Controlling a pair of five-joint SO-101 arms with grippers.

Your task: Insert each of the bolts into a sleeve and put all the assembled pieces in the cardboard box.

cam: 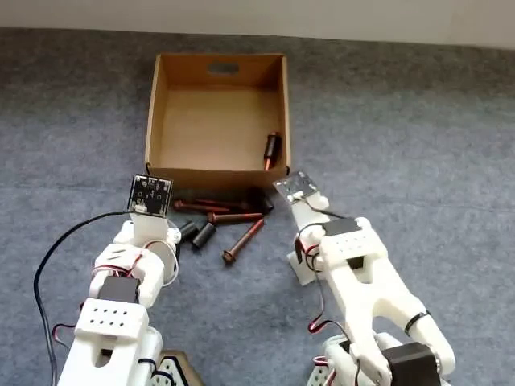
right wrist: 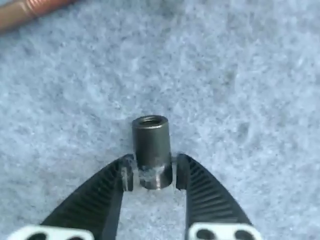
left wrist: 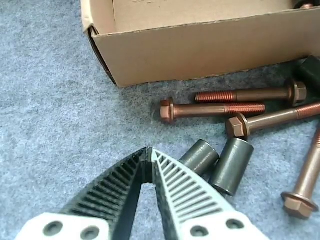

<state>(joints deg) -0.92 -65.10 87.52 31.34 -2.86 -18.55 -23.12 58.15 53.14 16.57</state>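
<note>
My right gripper [right wrist: 151,172] is opening around the lower end of a dark sleeve [right wrist: 151,145], which stands upright just over the grey carpet. My left gripper [left wrist: 148,154] is shut with nothing in it, its tips just short of two dark sleeves [left wrist: 200,157] [left wrist: 232,166] lying side by side. Several copper bolts [left wrist: 212,109] [left wrist: 270,119] [left wrist: 305,185] lie loose in front of the cardboard box [cam: 216,174]. One assembled bolt and sleeve [cam: 273,149] rests in the box's near right corner.
Grey carpet [cam: 418,145] covers the table, with free room to both sides of the box. A black cable [cam: 60,241] loops out from the left arm. The box's front wall [left wrist: 200,50] stands close behind the bolts.
</note>
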